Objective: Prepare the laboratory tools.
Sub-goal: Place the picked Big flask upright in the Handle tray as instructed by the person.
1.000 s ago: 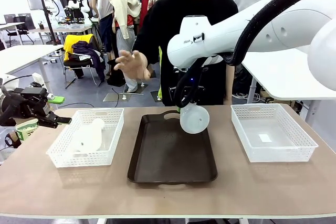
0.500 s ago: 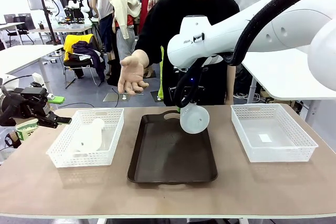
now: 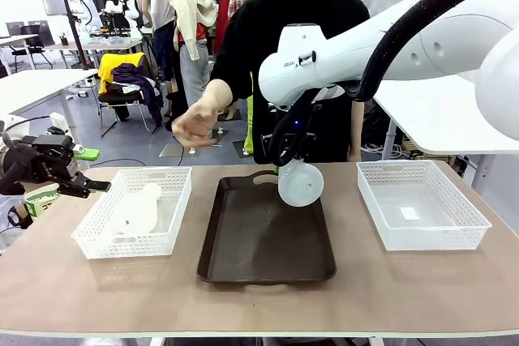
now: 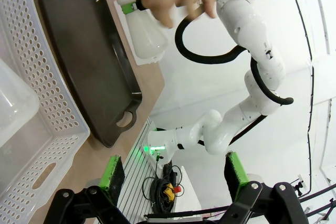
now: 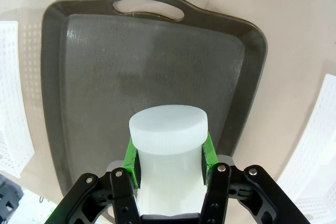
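Far left, the black two-finger left gripper (image 4: 173, 171) hangs with green pads spread, just beside the white mesh basket (image 3: 180, 200). In it one frosted-white conical flask (image 3: 136, 210) lies on its side, neck pointing far-right (that arm is plainly nearer). Over the dark brown tray (image 3: 251, 257), the right gripper (image 5: 168, 153) clamps the second frosted flask (image 3: 300, 184) by its neck, tilted, with its base towards the robot.

The flask (image 3: 300, 185) at frame centre looked like frosted, matt translucent plastic. The tray (image 3: 259, 245) below it was dark brown plastic, finely grained and faintly shiny. The basket (image 3: 427, 237) at right was smooth white perforated plastic; the table (image 3: 405, 291) was matt tan.
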### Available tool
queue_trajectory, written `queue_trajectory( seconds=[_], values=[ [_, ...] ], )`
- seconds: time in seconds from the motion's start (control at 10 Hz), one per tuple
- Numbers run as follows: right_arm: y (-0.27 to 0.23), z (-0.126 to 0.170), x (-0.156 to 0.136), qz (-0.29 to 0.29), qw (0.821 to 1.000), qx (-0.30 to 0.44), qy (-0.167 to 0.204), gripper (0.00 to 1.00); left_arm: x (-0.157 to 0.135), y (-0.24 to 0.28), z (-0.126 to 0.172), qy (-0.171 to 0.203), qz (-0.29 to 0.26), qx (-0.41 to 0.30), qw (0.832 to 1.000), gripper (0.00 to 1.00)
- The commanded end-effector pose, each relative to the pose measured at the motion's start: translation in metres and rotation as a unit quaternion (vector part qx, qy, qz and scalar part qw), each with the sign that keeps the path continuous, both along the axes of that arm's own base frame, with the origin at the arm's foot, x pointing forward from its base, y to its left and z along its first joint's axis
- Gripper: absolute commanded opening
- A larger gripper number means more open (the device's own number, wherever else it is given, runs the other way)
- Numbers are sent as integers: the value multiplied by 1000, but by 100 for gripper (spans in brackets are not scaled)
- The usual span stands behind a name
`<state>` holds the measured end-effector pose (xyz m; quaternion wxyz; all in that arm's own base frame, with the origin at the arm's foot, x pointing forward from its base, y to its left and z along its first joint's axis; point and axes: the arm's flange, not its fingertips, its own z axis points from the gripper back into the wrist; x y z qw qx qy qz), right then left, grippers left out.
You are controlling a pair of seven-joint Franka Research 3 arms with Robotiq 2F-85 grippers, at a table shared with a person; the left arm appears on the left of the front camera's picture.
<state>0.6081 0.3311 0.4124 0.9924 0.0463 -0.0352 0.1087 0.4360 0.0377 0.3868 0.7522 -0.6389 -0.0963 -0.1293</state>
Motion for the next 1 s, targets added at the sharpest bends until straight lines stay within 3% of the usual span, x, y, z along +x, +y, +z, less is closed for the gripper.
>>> queue_trajectory(
  seconds=[0.0,0.9],
  values=[
    [-1,0,0,1,1000,0,-1,0,0,1,2,-3,1,0,1000,100],
    [-1,0,0,1,1000,0,-1,0,0,1,2,-3,1,0,1000,100]
  ],
)
